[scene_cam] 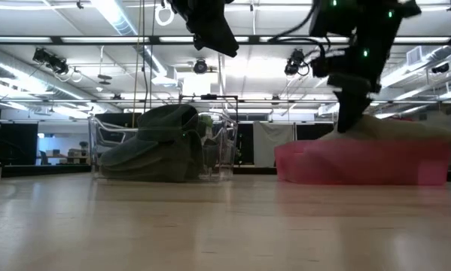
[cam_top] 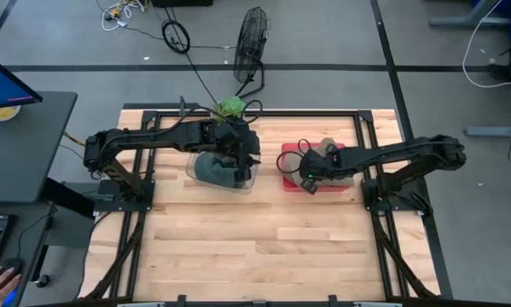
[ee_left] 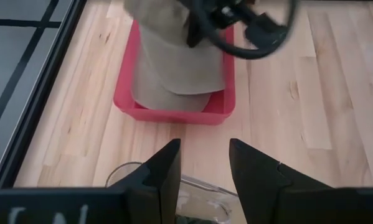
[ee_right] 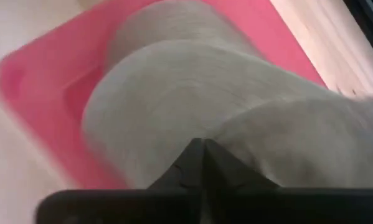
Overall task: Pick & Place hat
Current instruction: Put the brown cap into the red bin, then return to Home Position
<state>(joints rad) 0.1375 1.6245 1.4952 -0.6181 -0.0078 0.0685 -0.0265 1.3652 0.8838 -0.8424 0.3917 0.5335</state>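
Closest to the lens, in the right wrist view, we saw the right gripper [ee_right: 202,163] with its 2 dark fingers pressed together into 1 point, nothing between them, right against the beige fabric hat [ee_right: 236,106]. That hat lay inside the shallow pink plastic tray [ee_right: 37,99], filling most of it, its brim towards one end. From above, the right arm reached in from the table's right side and its gripper [cam_top: 309,179] sat at the tray's [cam_top: 291,184] left end, over the hat [cam_top: 330,150]. In the low view the same gripper [scene_cam: 348,120] came down to the top of the hat [scene_cam: 406,126], which rose just above the tray's wall [scene_cam: 361,165].

The left gripper [ee_left: 203,163] hung with its fingers [ee_left: 165,168] parted and holding nothing. It hovered above the clear plastic rectangular bin [cam_top: 246,181], which stood just left of the pink tray on the light wooden table [cam_top: 264,247]. Inside the bin lay a dark grey-green fabric hat [cam_top: 211,167], slumped against the wall; at table height we saw it [scene_cam: 157,143] filling the left part of the bin [scene_cam: 223,150], with the left gripper [scene_cam: 210,30] well above it. Through the left wrist camera, the clear bin's rim [ee_left: 192,186] showed just under the fingers, with the pink tray [ee_left: 174,113] and beige hat [ee_left: 180,68] beyond.

Behind the bin, at the table's far edge, sat a small green leafy object [cam_top: 229,107].
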